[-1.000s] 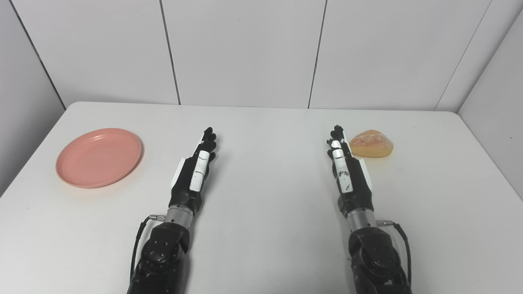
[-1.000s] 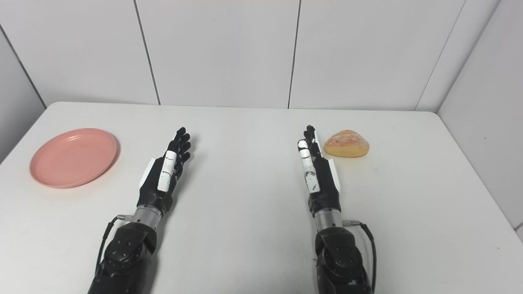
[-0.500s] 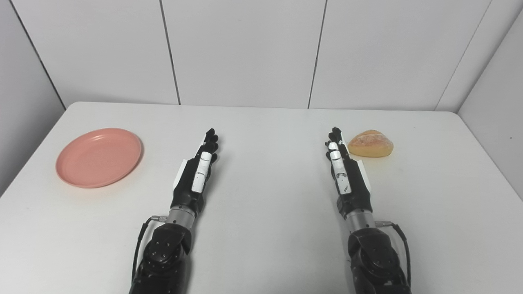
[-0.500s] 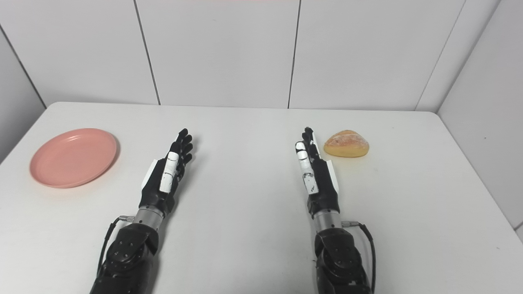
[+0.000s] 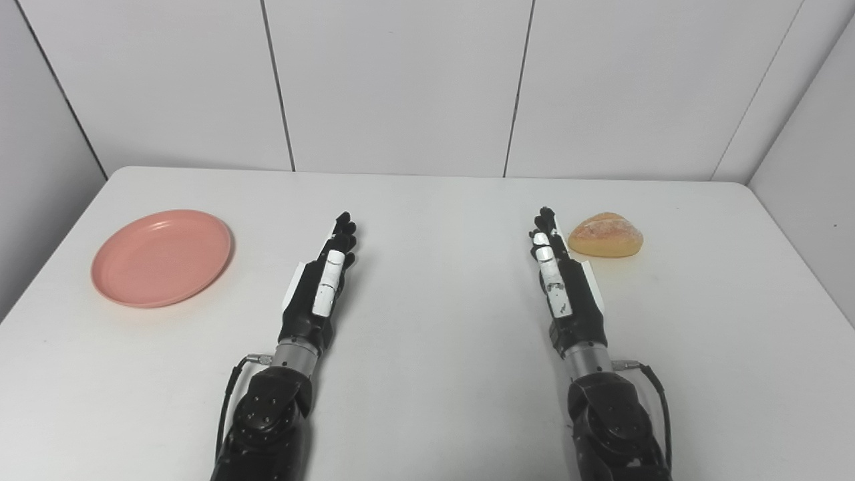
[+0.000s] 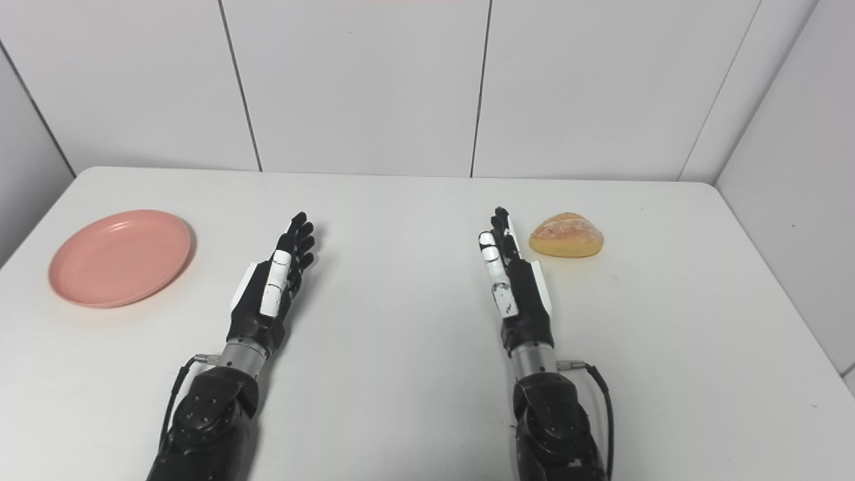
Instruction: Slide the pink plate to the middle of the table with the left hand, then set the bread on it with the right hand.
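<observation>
A round pink plate [image 5: 161, 257] lies flat at the table's left side, with nothing on it. A golden bread roll [image 5: 606, 235] sits at the right side. My left hand [image 5: 322, 280] rests edge-on over the table, fingers stretched out straight and holding nothing, well to the right of the plate. My right hand [image 5: 563, 282] is posed the same way, open and holding nothing, its fingertips just left of the bread without touching it.
The white table [image 5: 441, 321] is bounded by white panel walls behind and at both sides. Its left edge runs close to the plate, and its right edge lies beyond the bread. Bare tabletop stretches between the two hands.
Both hands have shifted only slightly; the right hand edged a little left, away from the bread. Plate and bread stay where they were.
</observation>
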Controlling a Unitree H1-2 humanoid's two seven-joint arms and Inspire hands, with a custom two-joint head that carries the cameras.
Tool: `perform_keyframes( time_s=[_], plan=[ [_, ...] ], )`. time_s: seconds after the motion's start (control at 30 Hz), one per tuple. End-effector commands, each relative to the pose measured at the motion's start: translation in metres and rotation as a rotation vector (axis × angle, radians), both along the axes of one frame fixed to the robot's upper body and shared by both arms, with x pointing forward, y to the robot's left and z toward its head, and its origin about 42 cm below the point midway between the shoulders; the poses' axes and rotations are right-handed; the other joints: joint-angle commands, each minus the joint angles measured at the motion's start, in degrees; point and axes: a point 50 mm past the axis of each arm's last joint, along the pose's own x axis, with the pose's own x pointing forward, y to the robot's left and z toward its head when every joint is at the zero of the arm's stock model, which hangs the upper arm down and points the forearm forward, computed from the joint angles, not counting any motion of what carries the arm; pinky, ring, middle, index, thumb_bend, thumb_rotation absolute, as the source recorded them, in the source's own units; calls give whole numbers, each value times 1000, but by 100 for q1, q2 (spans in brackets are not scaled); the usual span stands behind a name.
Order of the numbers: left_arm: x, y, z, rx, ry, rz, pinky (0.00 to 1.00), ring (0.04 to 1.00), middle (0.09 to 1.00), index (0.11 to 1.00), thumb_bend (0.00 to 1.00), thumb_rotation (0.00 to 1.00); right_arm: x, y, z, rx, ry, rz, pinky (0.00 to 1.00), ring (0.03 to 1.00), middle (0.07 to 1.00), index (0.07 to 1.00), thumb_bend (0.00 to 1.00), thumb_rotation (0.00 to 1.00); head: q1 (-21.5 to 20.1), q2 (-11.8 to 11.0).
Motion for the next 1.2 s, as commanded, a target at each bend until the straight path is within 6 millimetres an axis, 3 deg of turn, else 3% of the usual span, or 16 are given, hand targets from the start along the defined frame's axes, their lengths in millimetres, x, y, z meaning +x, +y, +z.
perform_keyframes(
  time_s=[0.0, 0.53, 0.83, 1.0, 1.17],
  plan=[
    [9, -5, 25, 1, -89, -22, 1000, 1000, 1000, 1000, 740, 1000, 8, 5, 21, 10, -72, 20, 1000, 1000, 1000, 1000, 595, 939, 23, 14],
    [14, -5, 24, 1, -96, -13, 1000, 1000, 1000, 1000, 739, 1000, 13, 7, 20, 16, -56, 36, 1000, 1000, 1000, 1000, 593, 932, 32, 56],
    [9, -4, 25, 1, -87, -16, 1000, 1000, 1000, 1000, 740, 1000, 8, 9, 20, 33, -65, 38, 1000, 1000, 1000, 1000, 556, 936, -11, -44],
    [12, -5, 24, 0, -90, -21, 1000, 1000, 1000, 1000, 741, 1000, 11, 7, 19, 31, -58, 45, 1000, 1000, 1000, 1000, 607, 906, 76, 27],
    [14, -5, 21, 0, -92, -18, 1000, 1000, 1000, 1000, 739, 1000, 13, 7, 18, 28, -69, 43, 1000, 1000, 1000, 1000, 559, 928, 50, -109]
  ],
)
